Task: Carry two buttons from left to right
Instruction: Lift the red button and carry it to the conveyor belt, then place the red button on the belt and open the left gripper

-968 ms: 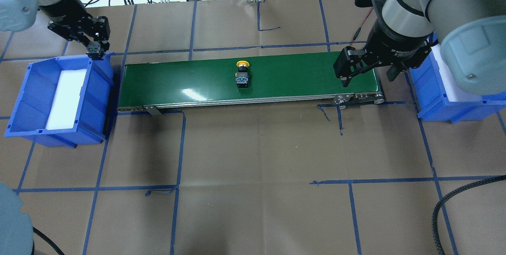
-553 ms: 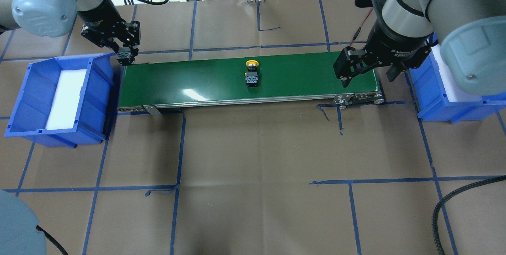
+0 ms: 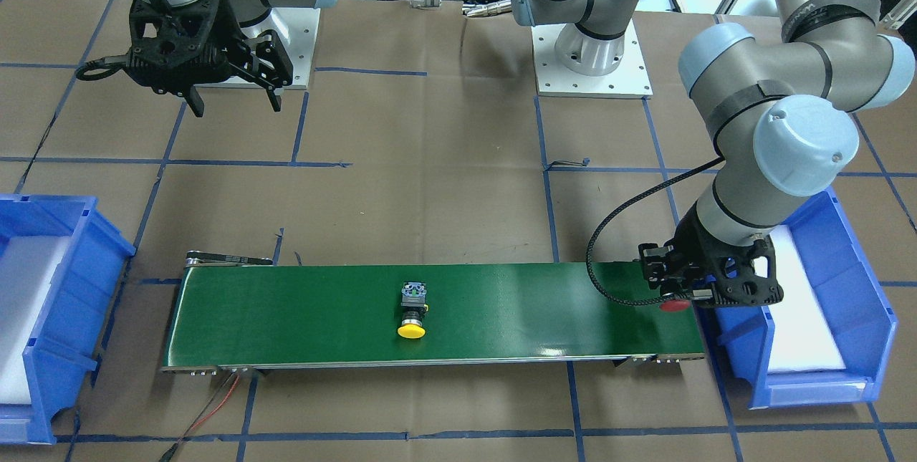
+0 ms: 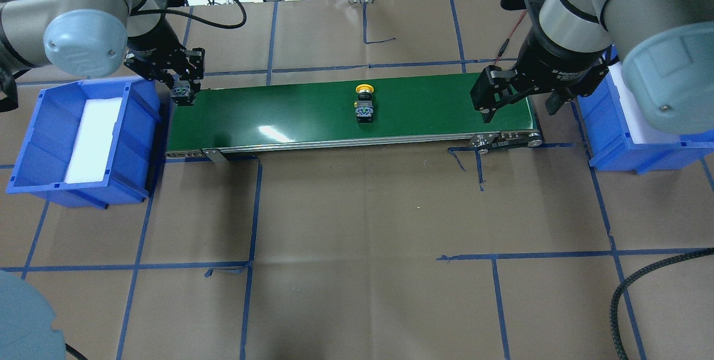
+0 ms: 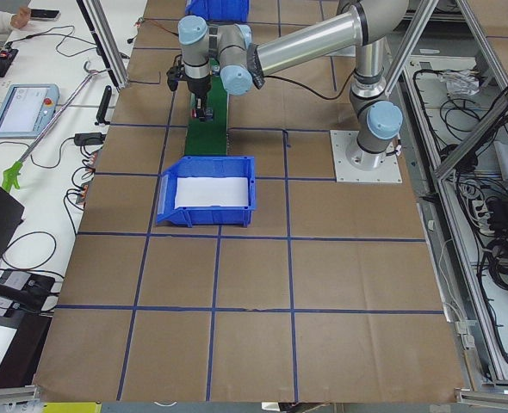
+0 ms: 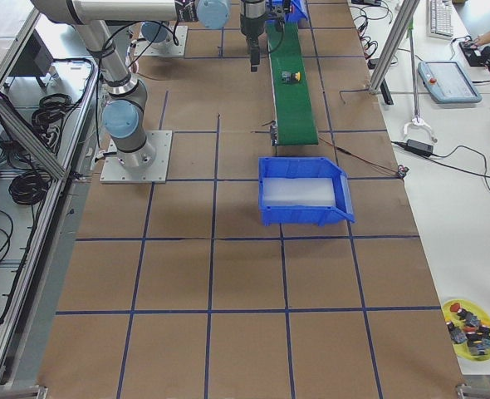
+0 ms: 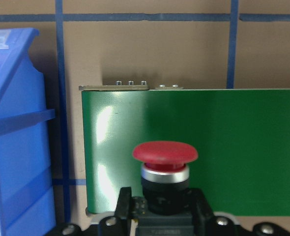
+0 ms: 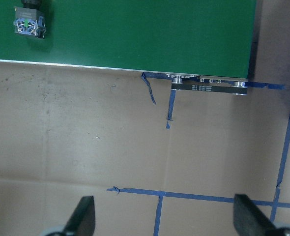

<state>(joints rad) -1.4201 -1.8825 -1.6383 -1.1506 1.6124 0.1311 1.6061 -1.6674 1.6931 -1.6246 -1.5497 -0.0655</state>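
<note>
Green conveyor belt [image 4: 290, 120], blue bins [image 4: 139, 125] at both ends, brown tape-gridded table [image 4: 362, 209]

Brown-papered, blue-taped table [image 4: 357, 209]; green conveyor [image 4: 268, 111] between left bin [image 4: 33, 142] and right bin [image 4: 613, 153]

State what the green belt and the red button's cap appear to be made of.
Green belt: likely smooth rubber or PVC, semi-glossy; it throws a bright glare patch. Red button's cap: probably moulded plastic, matte-satin, evenly coloured with a soft sheen; the collar under it looks metallic.
</note>
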